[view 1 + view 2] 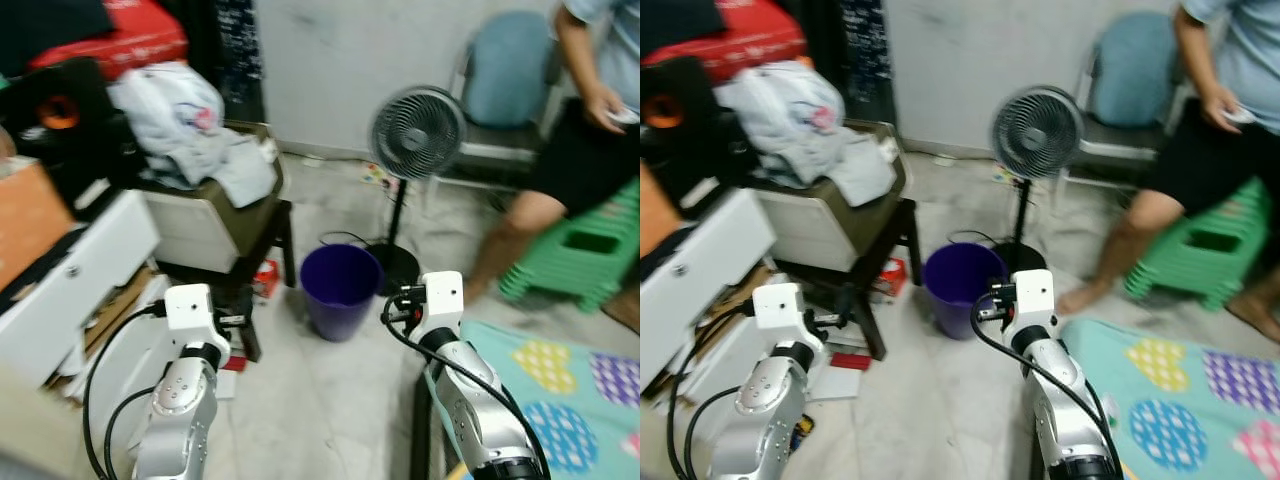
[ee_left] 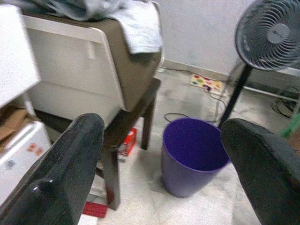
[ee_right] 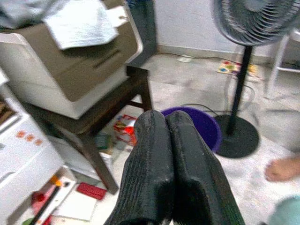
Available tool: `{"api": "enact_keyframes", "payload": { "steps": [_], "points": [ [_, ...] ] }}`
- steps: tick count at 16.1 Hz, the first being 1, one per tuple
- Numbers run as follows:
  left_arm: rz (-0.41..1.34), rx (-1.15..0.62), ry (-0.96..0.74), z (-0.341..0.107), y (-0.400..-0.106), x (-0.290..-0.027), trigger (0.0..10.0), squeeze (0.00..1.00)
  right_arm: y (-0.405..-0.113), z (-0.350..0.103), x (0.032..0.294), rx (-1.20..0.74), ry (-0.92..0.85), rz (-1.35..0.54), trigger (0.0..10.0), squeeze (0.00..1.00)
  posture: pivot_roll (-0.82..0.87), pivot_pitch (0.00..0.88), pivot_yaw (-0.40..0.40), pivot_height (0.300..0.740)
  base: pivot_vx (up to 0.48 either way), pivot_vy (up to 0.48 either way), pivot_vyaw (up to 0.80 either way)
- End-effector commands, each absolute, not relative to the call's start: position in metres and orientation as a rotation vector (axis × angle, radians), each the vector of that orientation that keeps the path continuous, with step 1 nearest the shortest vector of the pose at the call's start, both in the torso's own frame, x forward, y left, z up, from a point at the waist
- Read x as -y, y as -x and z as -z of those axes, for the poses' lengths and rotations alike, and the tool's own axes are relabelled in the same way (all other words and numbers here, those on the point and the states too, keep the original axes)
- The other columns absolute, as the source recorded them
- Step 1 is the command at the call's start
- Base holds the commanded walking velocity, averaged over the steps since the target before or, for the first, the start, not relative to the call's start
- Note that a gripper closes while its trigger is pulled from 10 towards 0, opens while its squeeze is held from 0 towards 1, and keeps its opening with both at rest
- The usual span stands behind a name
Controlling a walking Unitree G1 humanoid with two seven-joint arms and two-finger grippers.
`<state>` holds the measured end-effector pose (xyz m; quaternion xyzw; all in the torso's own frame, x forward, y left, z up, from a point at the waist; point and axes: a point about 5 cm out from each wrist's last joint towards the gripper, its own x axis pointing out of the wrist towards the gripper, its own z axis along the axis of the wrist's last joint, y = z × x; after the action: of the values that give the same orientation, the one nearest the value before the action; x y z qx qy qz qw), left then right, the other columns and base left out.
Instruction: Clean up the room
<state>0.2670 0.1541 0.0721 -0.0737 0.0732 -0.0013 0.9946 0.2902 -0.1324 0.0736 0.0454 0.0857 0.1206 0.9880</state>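
Bin [image 1: 340, 290] stands between table [image 1: 262, 245] and, seemingly, fan [image 1: 415, 135].

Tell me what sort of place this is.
Most likely a cluttered room in a home. A standing fan and a purple bin sit on the tiled floor, clothes are heaped on a boxy unit on a dark stool, and a person sits on a green plastic stool beside a play mat.

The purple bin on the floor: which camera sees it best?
The left wrist view: the purple bin sits close and whole, its inside showing. Both eye views show it smaller, between the arms. In the right wrist view the shut fingers hide most of it.
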Motion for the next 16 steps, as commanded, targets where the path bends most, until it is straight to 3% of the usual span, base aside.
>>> {"api": "enact_keyframes", "payload": {
  "steps": [1, 16],
  "points": [
    [0.003, -0.147, 0.154, -0.0734, -0.2688, -0.1528, 10.0, 0.00, -0.2919, -0.0743, 0.1343, -0.174, -0.087, -0.233, 10.0, 0.00, -0.08, 0.000, -0.003, 0.740, 0.000, 0.000, -0.80],
    [0.046, -0.129, 0.187, -0.0770, -0.2693, -0.1479, 10.0, 0.00, -0.2956, -0.0760, 0.1417, -0.151, -0.050, -0.177, 10.0, 0.00, -0.08, 0.000, 0.002, 0.740, 0.000, 0.000, -0.80]
  ]
}}
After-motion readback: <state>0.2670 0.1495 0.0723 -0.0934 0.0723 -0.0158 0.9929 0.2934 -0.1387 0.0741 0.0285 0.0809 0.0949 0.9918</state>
